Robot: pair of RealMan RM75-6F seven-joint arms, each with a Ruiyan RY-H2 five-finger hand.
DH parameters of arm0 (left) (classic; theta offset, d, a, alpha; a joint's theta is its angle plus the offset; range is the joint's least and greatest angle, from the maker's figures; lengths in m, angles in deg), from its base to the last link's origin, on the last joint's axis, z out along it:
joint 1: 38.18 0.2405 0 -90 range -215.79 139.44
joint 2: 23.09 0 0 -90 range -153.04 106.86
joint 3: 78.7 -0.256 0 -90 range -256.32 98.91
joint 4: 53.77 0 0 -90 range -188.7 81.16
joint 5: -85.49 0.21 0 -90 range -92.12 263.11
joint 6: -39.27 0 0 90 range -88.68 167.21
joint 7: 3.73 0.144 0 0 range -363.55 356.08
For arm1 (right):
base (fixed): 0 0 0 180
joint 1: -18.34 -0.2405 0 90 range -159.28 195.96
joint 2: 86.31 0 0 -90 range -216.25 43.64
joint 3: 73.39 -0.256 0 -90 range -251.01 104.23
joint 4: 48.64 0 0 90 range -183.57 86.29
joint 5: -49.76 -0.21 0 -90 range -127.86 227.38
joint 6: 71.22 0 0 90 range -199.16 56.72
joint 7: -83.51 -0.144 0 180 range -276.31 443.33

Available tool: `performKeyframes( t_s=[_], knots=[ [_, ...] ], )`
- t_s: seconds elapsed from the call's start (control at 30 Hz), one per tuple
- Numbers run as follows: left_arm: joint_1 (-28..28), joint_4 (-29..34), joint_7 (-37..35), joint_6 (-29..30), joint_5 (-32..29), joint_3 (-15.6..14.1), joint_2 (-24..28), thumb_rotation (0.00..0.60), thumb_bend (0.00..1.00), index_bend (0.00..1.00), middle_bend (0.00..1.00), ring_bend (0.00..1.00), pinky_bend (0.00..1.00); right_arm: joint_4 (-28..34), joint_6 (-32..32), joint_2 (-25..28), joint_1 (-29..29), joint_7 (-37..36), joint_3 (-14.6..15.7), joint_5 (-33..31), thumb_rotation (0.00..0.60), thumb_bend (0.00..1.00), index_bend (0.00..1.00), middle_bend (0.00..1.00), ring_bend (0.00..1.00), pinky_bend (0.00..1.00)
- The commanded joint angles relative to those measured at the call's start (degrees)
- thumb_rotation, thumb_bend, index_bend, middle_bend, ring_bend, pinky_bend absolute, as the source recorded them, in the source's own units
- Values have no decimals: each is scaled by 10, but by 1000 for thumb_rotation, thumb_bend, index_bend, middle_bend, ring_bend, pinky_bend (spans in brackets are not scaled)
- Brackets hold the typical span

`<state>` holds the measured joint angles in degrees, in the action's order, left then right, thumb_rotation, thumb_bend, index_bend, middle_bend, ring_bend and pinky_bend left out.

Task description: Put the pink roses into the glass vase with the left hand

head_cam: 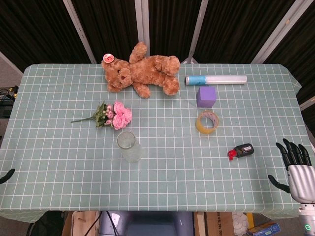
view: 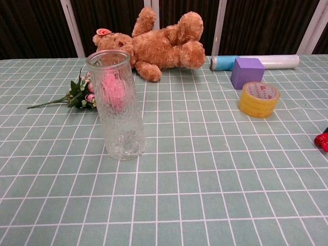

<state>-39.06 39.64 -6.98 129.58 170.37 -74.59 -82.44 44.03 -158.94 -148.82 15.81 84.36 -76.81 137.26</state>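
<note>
A green checked cloth covers the bench, dark panels behind. The pink roses lie flat toward the left edge, stem pointing left, just behind the upright glass vase. They look light and soft; the thin stem seems the best hold. The left hand barely shows at the left edge; its fingers I cannot tell. The right hand hovers off the right edge, fingers spread, empty.
</note>
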Motion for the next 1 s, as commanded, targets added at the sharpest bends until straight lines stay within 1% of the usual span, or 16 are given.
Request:
performKeyframes(
  t_s=[0.03,0.1,0.23,0.33,0.37,0.47,0.53,0.63,0.73,0.77,1.0],
  knots=[
    [-25,1,17,-42,-21,12,3,600,241,120,0,0,76,-1,6,2,0,-1,2,-3,600,204,117,38,58,1],
    [-60,10,26,-93,-39,27,14,600,241,120,0,0,76,0,8,1,-1,0,1,-6,600,204,117,39,58,0],
    [-130,36,14,-218,-80,49,50,600,241,120,0,0,69,3,7,0,0,9,-1,-10,600,205,117,40,58,0],
    [-179,41,65,-289,-133,68,60,600,241,120,0,0,55,6,6,-2,0,18,-2,-12,600,204,117,40,58,0],
    [-190,41,80,-301,-149,72,59,600,241,120,0,0,52,7,6,-2,0,21,-2,-12,600,204,117,40,58,0],
    [-235,44,150,-348,-223,88,52,600,218,119,0,0,50,8,7,-4,0,28,-2,-14,600,204,117,40,58,0],
    [-262,49,190,-365,-264,94,47,600,200,119,0,0,50,7,9,-5,-1,31,-3,-16,600,205,117,40,58,0],
    [-294,55,235,-376,-311,100,35,600,200,118,0,0,50,6,11,-7,-2,35,-4,-20,600,205,117,40,58,0],
    [-327,53,266,-378,-360,109,9,600,199,114,0,0,50,6,12,-9,-2,38,-6,-24,600,205,117,40,58,0],
    [-334,51,274,-378,-371,109,3,600,199,113,0,0,50,6,12,-9,-2,39,-7,-25,600,205,117,40,58,0],
    [-420,14,353,-411,-512,103,-54,600,199,104,0,0,50,5,15,-12,-3,43,-11,-35,600,205,117,40,58,0]
  ],
)
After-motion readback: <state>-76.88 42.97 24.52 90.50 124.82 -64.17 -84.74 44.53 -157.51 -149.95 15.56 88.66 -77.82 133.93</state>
